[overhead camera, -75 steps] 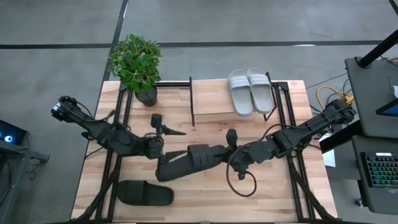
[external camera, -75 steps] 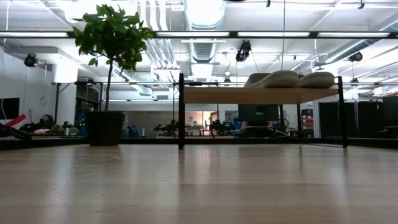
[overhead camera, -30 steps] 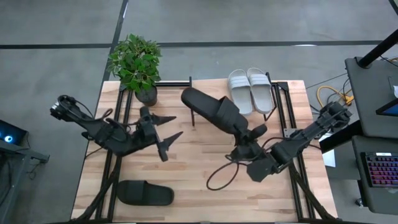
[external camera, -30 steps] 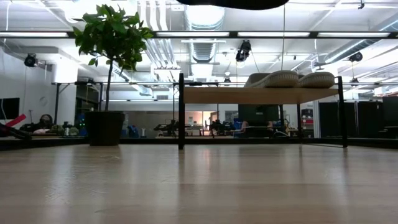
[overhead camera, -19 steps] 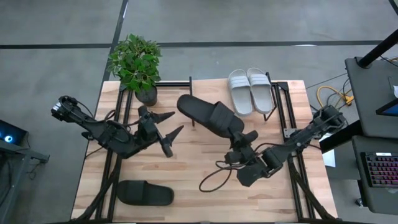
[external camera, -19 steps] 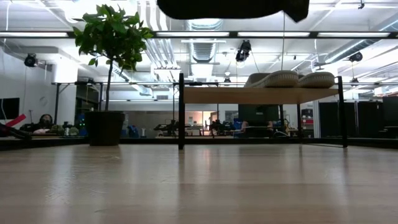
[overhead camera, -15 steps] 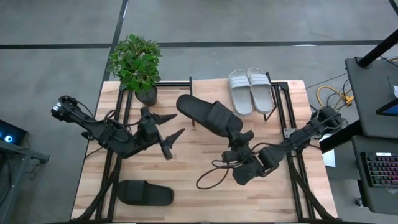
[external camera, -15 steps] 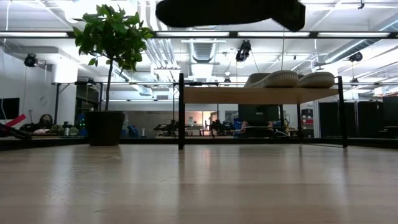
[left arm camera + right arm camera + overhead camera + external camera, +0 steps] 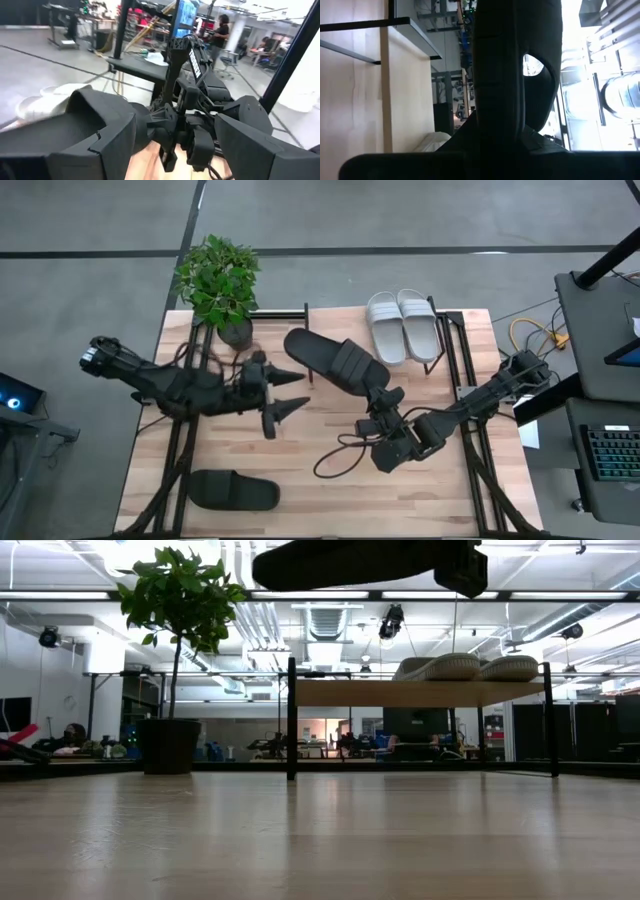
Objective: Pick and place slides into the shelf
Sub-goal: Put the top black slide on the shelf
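Note:
My right gripper [image 9: 383,393] is shut on a matte black slide [image 9: 333,360] and holds it high over the middle of the table; the low view shows its sole [image 9: 365,562] at the top edge. The second black slide [image 9: 232,492] lies flat near the table's near left corner. Two grey-white slides [image 9: 401,325] rest side by side on the right part of the shelf [image 9: 340,338], whose plank [image 9: 415,692] stands on thin black legs. My left gripper [image 9: 300,390] is open and empty, left of the held slide, its fingers [image 9: 80,135] pointing at the right arm. My right gripper pinches the black slide at the end next to its strap [image 9: 375,383], coming from the table's near right side, along the slide's length. The slide is lifted clear of the table, about level, and its free end [image 9: 295,345] points toward the far left. The strap [image 9: 540,75] hides the fingertips.
A potted plant [image 9: 220,280] stands at the far left corner, beside the shelf's left end. A loose black cable [image 9: 345,455] hangs from the right arm over the table's middle. Bare plank shows on the shelf's left part [image 9: 335,320]. Black frame rails [image 9: 190,430] run along both table sides.
My right gripper has carried the lifted black slide a little toward the table's far side; the slide has come into the low view's top edge. My left gripper has swung toward the table's right, closer to the slide, and has stayed open.

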Tool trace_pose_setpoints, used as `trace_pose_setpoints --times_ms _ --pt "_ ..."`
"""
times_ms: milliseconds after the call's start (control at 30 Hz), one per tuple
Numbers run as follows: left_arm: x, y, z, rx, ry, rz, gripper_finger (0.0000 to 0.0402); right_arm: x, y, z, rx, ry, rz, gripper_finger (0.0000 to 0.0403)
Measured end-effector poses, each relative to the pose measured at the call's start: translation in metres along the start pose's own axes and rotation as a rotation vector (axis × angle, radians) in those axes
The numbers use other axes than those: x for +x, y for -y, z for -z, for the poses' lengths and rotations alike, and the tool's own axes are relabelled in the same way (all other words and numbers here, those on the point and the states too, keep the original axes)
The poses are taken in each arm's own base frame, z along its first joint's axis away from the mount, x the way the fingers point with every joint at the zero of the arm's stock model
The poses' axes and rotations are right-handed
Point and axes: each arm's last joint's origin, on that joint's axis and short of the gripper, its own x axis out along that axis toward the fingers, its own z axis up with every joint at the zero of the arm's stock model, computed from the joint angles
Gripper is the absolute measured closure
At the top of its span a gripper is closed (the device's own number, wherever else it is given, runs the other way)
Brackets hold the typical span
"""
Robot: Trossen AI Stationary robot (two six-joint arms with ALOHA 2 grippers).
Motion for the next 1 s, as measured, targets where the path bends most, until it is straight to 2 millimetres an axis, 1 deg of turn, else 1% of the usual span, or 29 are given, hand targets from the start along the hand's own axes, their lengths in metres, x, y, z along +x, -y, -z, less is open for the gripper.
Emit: trace_pose_setpoints --times_ms 200,367,500,633,1000 --pt "0.015 -0.028 -0.007 -0.049 -0.029 0.025 0.0146 -0.001 0.0 0.0 -0.036 0.003 0.0 0.0363" --pt "0.018 -0.046 -0.015 -0.074 -0.102 -0.064 0.0146 -0.001 0.0 0.0 -0.074 0.003 0.0 0.0363" --pt "0.023 -0.053 -0.011 -0.095 -0.164 -0.073 0.0146 -0.001 0.0 0.0 -0.079 0.003 0.0 0.0363" --pt "0.03 -0.061 -0.009 -0.158 -0.206 -0.026 0.0146 -0.001 0.0 0.0 -0.09 0.002 0.0 0.0363" --pt "0.053 -0.076 0.002 -0.197 -0.264 -0.054 0.0146 -0.001 0.001 0.0 -0.087 0.002 0.0 0.0363"
